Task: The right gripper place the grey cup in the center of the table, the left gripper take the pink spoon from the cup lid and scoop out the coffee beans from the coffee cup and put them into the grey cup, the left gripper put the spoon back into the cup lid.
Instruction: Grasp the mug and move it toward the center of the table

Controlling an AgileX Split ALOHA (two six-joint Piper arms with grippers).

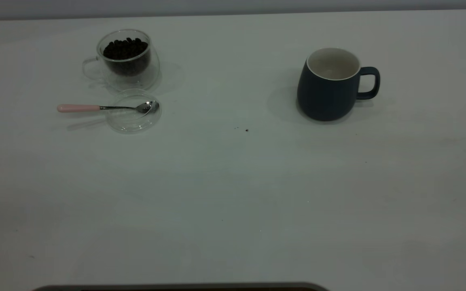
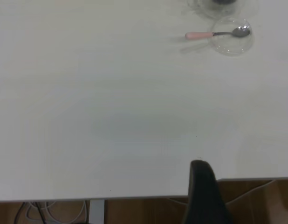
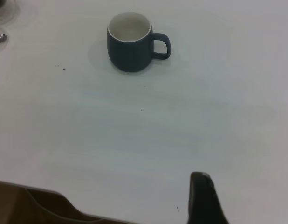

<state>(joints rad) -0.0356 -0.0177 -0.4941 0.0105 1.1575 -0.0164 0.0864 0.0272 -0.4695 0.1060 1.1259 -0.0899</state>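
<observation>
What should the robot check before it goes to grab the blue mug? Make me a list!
1. Grey cup upright, handle free: ok.
2. Cup empty inside: ok, white inside shows bare.
3. Centre of table free for the cup: ok, only tiny specks.
4. Pink spoon waiting on cup lid: ok, bowl on lid, handle sticking out.
5. Coffee beans in upright coffee cup: ok.
6. Right gripper open: cannot tell, only one dark finger shows.
</observation>
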